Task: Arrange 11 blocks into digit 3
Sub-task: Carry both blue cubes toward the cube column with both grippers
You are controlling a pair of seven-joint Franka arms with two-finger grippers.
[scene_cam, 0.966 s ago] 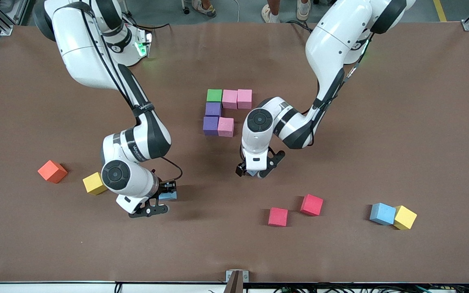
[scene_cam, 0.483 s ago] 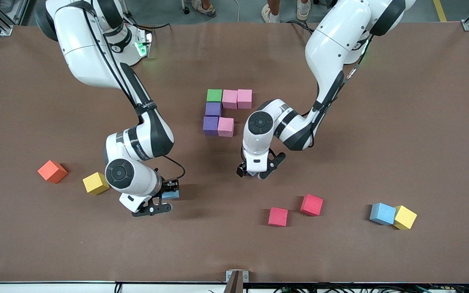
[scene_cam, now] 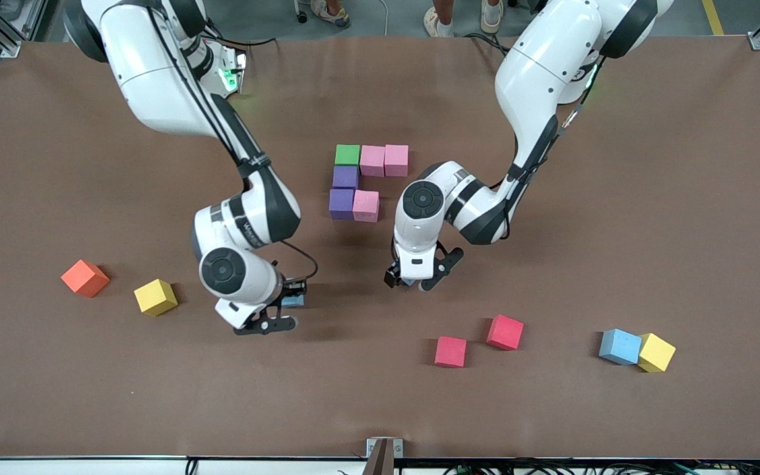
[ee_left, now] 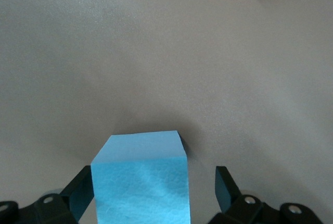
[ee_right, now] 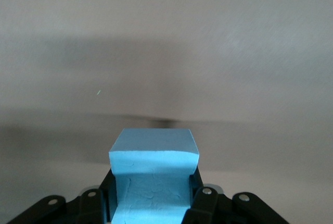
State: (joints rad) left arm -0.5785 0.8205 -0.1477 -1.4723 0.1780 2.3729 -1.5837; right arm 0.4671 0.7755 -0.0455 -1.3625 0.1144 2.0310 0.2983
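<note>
Your right gripper (scene_cam: 285, 311), pinching a light blue cube (ee_right: 154, 174), has carried it toward the digit 3 (scene_cam: 360, 183) at its 1 o'clock. Left gripper (scene_cam: 413, 280) waits, jaws spread around another light blue cube (ee_left: 140, 179).

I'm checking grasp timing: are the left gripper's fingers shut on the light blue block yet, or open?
Open. In the left wrist view the left gripper stands around the light blue block, with a clear gap at one finger.

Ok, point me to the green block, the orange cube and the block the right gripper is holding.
green block (scene_cam: 348, 154), front view, middle of its top face.
orange cube (scene_cam: 84, 278), front view, middle of the cube.
light blue block (ee_right: 154, 153), right wrist view, its top face, gripped between the fingers.
</note>
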